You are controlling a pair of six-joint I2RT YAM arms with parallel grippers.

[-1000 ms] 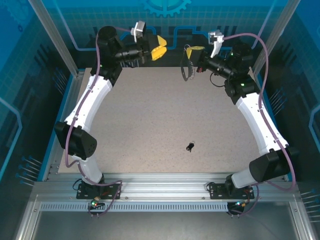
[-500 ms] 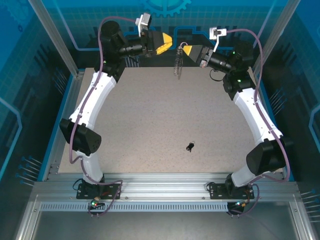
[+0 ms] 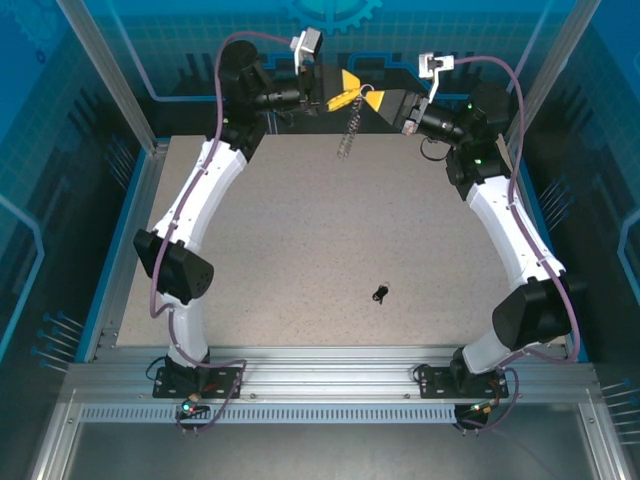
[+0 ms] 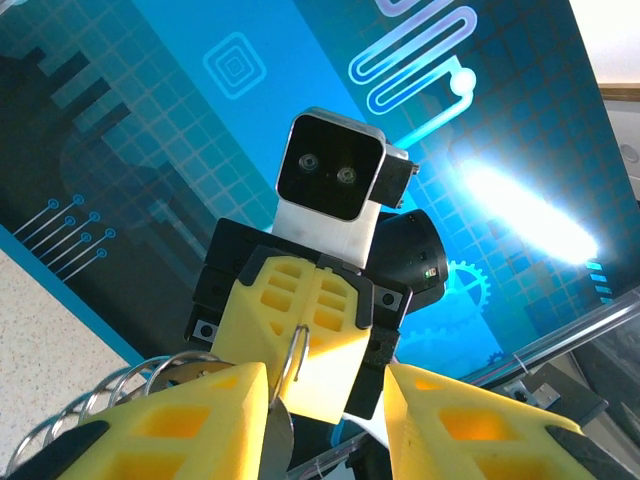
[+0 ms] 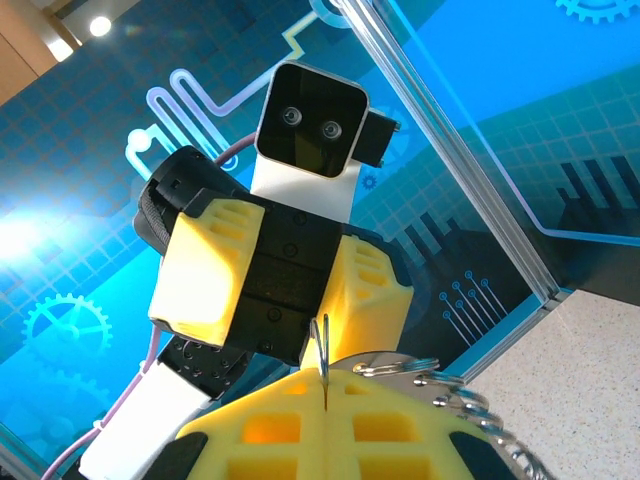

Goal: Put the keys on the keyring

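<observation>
Left gripper (image 3: 350, 92) nearer dangling silvery coiled keyring (image 3: 347, 135)

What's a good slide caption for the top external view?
Left gripper open, facing the right gripper, which pinches the dangling keyring; keys lie on the table.

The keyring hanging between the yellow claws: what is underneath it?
Below the keyring is bare speckled table; the keys lie much nearer the arm bases, not under it. Its top end sticks out past the tips of the right gripper's closed fingers.
</observation>
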